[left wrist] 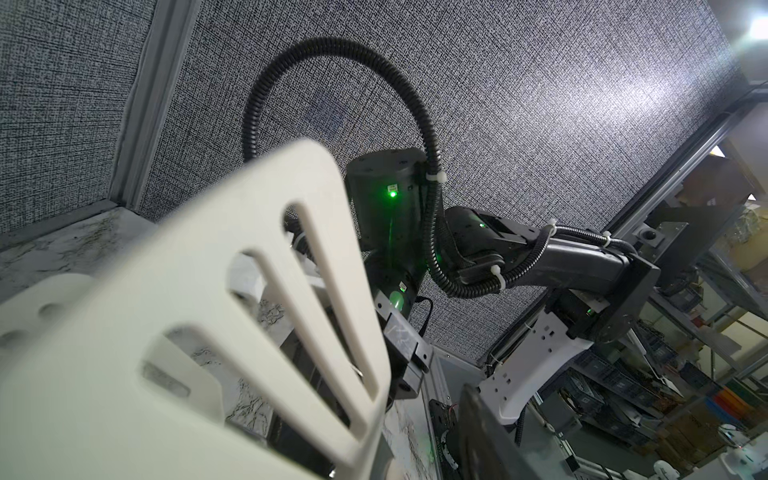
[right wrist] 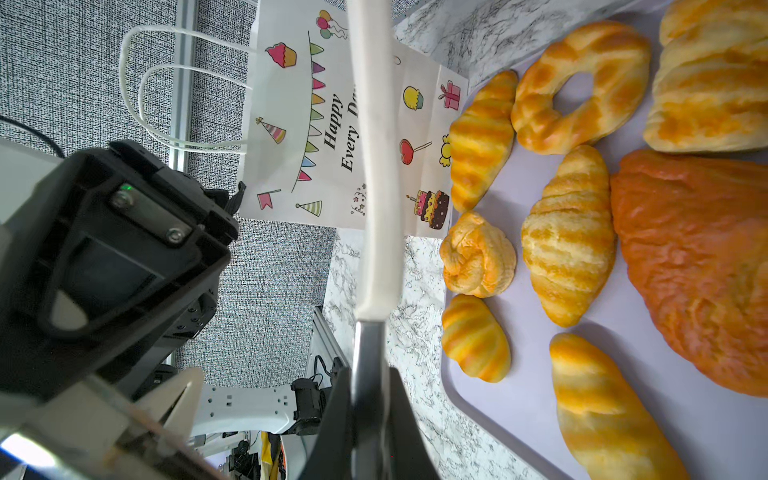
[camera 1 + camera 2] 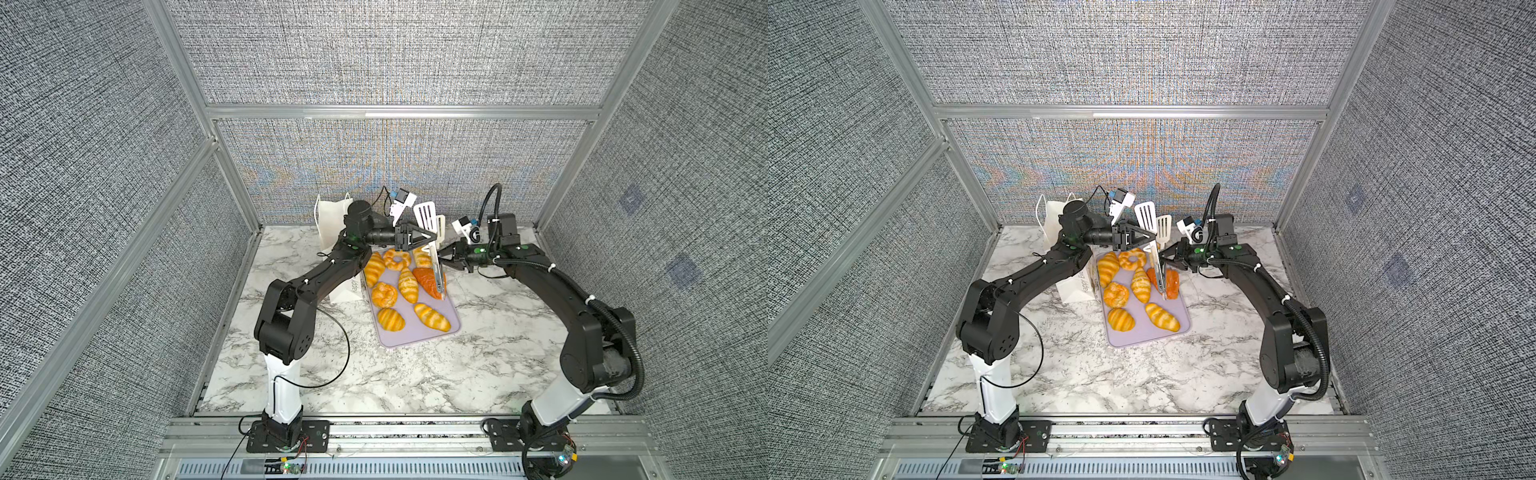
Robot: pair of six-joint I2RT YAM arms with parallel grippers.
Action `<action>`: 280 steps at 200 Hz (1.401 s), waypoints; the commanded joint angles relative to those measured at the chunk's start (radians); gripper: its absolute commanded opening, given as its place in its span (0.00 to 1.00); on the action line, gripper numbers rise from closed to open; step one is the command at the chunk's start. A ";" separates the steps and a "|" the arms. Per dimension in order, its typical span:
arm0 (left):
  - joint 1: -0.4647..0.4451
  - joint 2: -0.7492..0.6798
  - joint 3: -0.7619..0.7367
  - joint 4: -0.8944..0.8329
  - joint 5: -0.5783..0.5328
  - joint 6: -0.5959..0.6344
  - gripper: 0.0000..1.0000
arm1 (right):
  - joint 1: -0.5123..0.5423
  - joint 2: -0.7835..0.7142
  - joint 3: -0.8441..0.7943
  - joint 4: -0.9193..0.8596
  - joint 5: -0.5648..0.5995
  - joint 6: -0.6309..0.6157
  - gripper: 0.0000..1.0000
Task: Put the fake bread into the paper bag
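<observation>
Tongs [image 1: 166,270], white slotted heads on metal arms: nearest item, one head filling the left wrist view. In both top views the heads pointed up toward the back wall [image 3: 395,166], and the metal end hung over the dark orange-brown piece [image 3: 428,279]. Principal item, the fake bread [image 2: 569,237], eight glossy pieces: all lay on the lavender tray [image 3: 411,336], none in the bag. Receptacle, the paper bag [image 2: 286,158], white, string handles, "Happy Every Day" lettering: stood just beside the tray, on its left in both top views, partly hidden by the left arm [image 3: 316,278]; its mouth was not visible. Holder, the right gripper [image 2: 370,395]: clamped tight on the metal part of the tongs. Second holder, the left gripper [image 3: 430,238]: sat at the neck just below the heads; whether its jaws had hold could not be told. Support, the marble table [image 3: 374,382]: bore tray and bag. Step in hand, as judged: re-gripping the tongs between the two arms so that the heads could face the bread; the bagging itself was not yet begun. Handling note: the receiving jaws should seat squarely on the tongs before the other grip lets go, the metal end should be kept off the pastry beneath it, and the tongs should be turned well clear of the bag's handles.
</observation>
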 commanded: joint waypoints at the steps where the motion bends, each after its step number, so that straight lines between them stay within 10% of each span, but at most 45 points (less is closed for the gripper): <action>1: 0.000 0.000 -0.002 0.060 0.034 -0.023 0.46 | -0.001 -0.001 0.012 -0.002 -0.029 -0.009 0.04; 120: -0.007 0.037 -0.001 0.189 0.065 -0.133 0.34 | 0.000 0.005 0.034 -0.041 -0.036 -0.029 0.04; 209: -0.007 0.037 0.010 0.178 0.059 -0.131 0.05 | -0.003 0.004 0.054 -0.073 -0.021 -0.053 0.05; 280: -0.007 0.049 0.035 0.252 0.044 -0.175 0.00 | -0.026 -0.053 0.053 -0.111 0.050 -0.091 0.38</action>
